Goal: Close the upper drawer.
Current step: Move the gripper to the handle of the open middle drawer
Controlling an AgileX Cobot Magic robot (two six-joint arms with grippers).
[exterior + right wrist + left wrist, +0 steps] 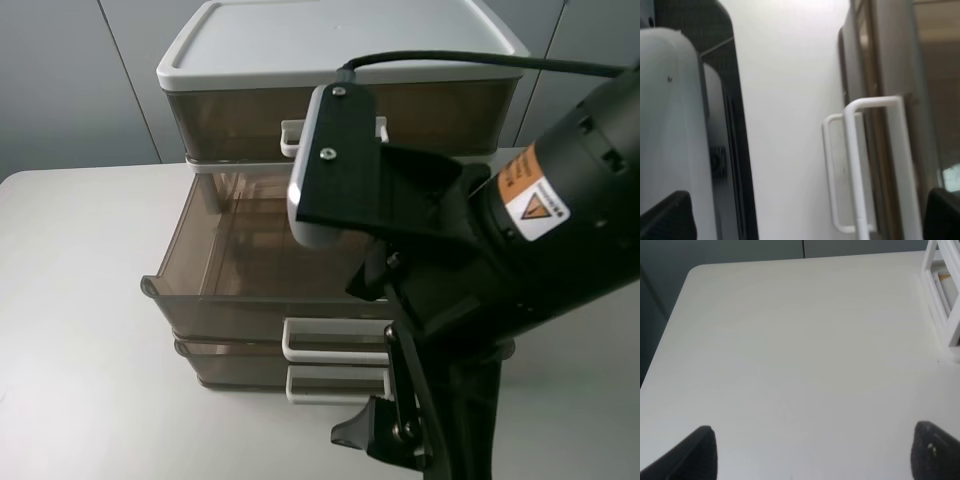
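Observation:
The upper drawer point(250, 265), the middle tier of the unit, is a smoky-brown tray pulled far out and shows nothing inside. Its white loop handle point(335, 340) is at its front. My right gripper point(385, 430) hangs low in front of the handles with its arm covering the drawer's right side. In the right wrist view the right gripper point(805, 215) is open, and the upper drawer's handle point(854, 170) stands between the two black fingertips point(665, 215), untouched. My left gripper point(817, 452) is open and empty over bare table, out of the exterior view.
The top-tier drawer point(340, 115) under the white lid point(330, 40) is shut. The lowest drawer's handle point(335, 385) sits just below the upper one and also shows in the right wrist view point(829, 175). White table point(70, 300) surrounds the unit. A white frame point(942, 295) shows at the left wrist view's edge.

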